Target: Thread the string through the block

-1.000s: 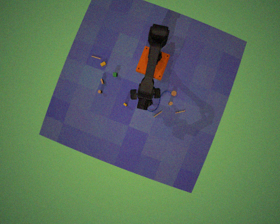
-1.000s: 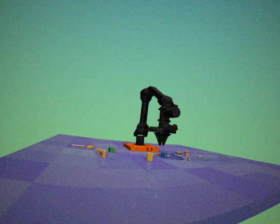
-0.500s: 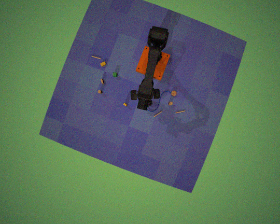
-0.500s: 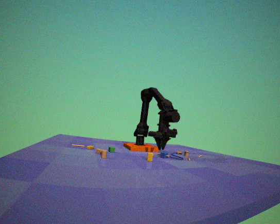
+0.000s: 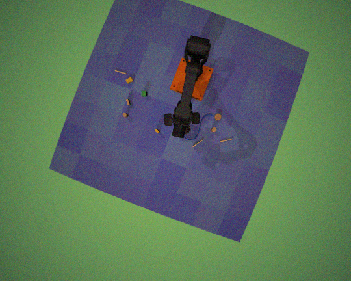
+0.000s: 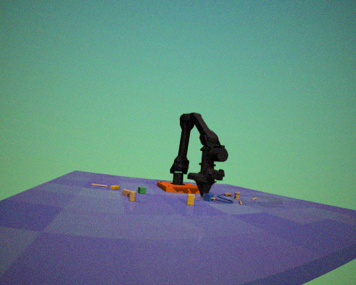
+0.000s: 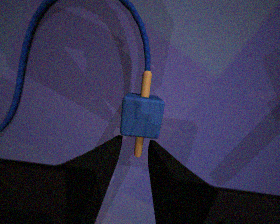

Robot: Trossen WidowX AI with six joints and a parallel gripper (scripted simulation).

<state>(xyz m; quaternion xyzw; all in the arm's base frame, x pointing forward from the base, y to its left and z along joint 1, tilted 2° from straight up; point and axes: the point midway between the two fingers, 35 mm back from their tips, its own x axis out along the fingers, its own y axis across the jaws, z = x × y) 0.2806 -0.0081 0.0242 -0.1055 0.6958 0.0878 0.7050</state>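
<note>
The blue block (image 6: 208, 197) (image 7: 142, 117) sits on the table. The wooden stick (image 7: 146, 84) (image 6: 213, 198) runs through its hole; its string end sticks out on the far side and its bare tip on the side near my fingers in the wrist view. The blue string (image 7: 143, 37) (image 5: 190, 140) curves from the stick to the round button (image 5: 218, 116) (image 6: 227, 194). My gripper (image 7: 135, 142) (image 6: 202, 196) is low, partly open, with the bare tip between its fingers and a gap showing on both sides. In the top view the arm hides block and stick.
A loose stick (image 5: 197, 142) lies near the string, with another loose stick (image 5: 225, 140) and a round wooden piece (image 5: 214, 129) to its right in the top view. A yellow block (image 5: 156, 131) (image 6: 190, 199) stands left of the gripper in the top view. A green block (image 5: 143, 93) and several small objects are farther left.
</note>
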